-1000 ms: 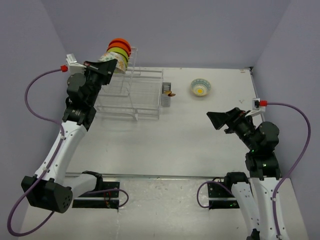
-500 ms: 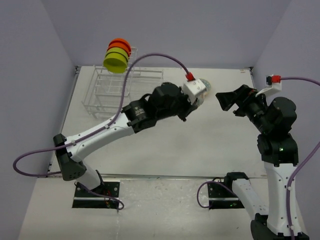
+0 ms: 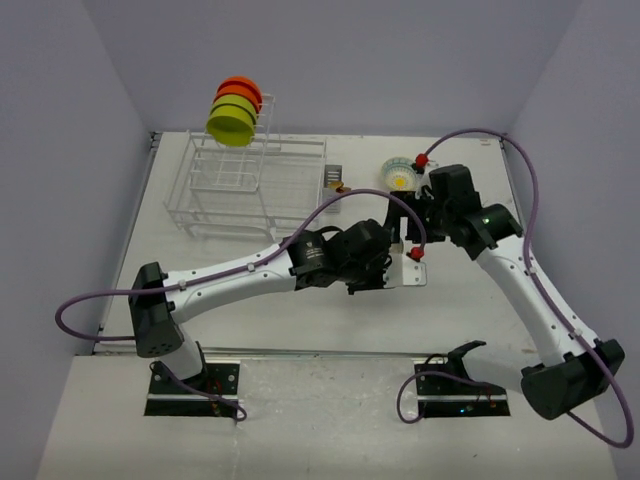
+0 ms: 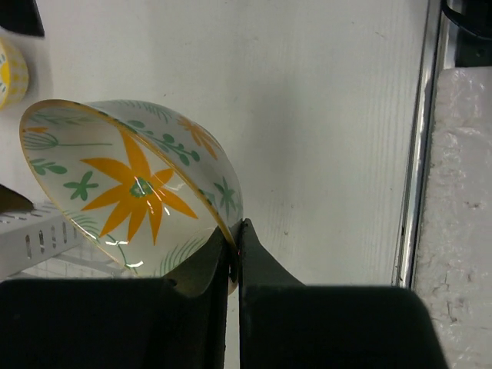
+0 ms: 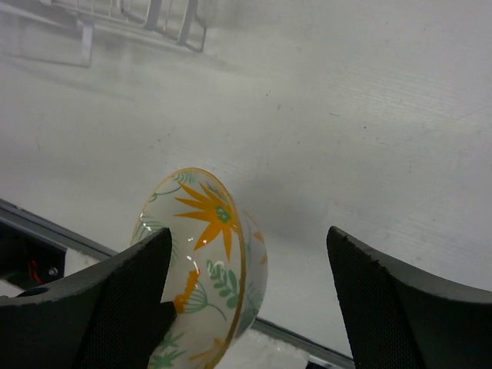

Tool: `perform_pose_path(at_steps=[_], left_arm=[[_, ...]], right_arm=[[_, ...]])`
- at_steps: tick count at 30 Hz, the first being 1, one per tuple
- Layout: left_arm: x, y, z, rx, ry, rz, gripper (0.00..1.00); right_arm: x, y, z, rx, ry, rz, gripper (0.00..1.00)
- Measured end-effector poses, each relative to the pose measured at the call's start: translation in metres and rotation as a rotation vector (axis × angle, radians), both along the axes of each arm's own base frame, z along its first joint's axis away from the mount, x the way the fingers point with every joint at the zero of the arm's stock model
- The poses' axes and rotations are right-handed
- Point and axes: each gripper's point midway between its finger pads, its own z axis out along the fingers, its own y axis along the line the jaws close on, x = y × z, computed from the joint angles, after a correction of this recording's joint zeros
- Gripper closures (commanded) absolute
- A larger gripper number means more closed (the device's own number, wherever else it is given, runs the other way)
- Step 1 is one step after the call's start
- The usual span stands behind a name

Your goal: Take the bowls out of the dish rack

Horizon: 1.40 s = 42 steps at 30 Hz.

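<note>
A white table (image 3: 460, 320) fills the middle of the top view, closed in by plain lavender walls. The back wall (image 3: 330, 60) spans the top, while the left wall (image 3: 50, 150) and right wall (image 3: 590, 100) slant down the sides. A metal rail (image 3: 300, 352) lines the table's lower edge, with a speckled grey surface (image 3: 330, 420) below. The light is soft and even.

No legible text, label, brand, number or sign in any view, orange flowers and green leaves painted on the cream bowl (image 4: 131, 192), decoration only, no lettering
</note>
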Motion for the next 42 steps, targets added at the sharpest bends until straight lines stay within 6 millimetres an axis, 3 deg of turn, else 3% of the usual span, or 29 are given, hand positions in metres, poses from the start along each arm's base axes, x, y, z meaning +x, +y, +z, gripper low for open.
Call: perform_pose_path(at_steps=[4,7,9,10,13,14,16,17,19,24,29,33,36,42], left_arm=[[-0.008,0.002,-0.002,0.026,0.011,-0.062,1.00],[-0.008,0.004,-0.005,0.045,0.011,-0.069,1.00],[-0.007,0.005,-0.008,0.062,0.010,-0.071,1.00],[-0.006,0.005,-0.010,0.067,0.003,-0.075,1.00],[-0.004,0.003,-0.010,0.074,-0.011,-0.080,1.00],[-0.003,0.003,-0.010,0.074,-0.013,-0.080,0.87],[0.000,0.004,-0.010,0.079,-0.026,-0.067,0.75],[0.002,0.005,-0.009,0.081,-0.032,-0.054,0.63],[0.006,0.006,-0.008,0.083,-0.051,-0.035,0.01],[0.017,0.015,0.005,0.039,-0.101,0.052,0.00],[0.026,0.047,0.044,-0.077,-0.177,0.224,0.00],[0.038,0.092,0.082,-0.200,-0.236,0.486,0.00],[0.043,0.129,0.110,-0.338,-0.242,0.705,0.00],[0.026,0.209,0.143,-0.616,-0.186,0.954,0.00]], right_arm=[[-0.010,0.015,-0.027,-0.091,0.080,0.070,0.45],[-0.013,0.015,-0.039,-0.142,0.116,0.075,0.74],[-0.012,0.010,-0.043,-0.166,0.123,0.062,0.88],[-0.013,0.010,-0.043,-0.168,0.127,0.059,1.00],[-0.014,0.004,-0.045,-0.205,0.126,0.057,1.00],[-0.014,0.004,-0.046,-0.209,0.125,0.057,1.00],[-0.013,0.002,-0.046,-0.217,0.122,0.054,1.00],[-0.012,0.001,-0.046,-0.222,0.117,0.048,1.00],[-0.009,0.000,-0.045,-0.222,0.109,0.038,1.00],[0.011,-0.006,-0.041,-0.171,0.072,-0.035,1.00],[0.061,-0.046,-0.030,-0.068,-0.001,-0.276,1.00],[0.111,-0.076,-0.035,-0.024,-0.053,-0.481,1.00],[0.144,-0.090,-0.058,-0.007,-0.050,-0.595,1.00],[0.205,-0.120,-0.094,0.029,-0.118,-0.799,1.00]])
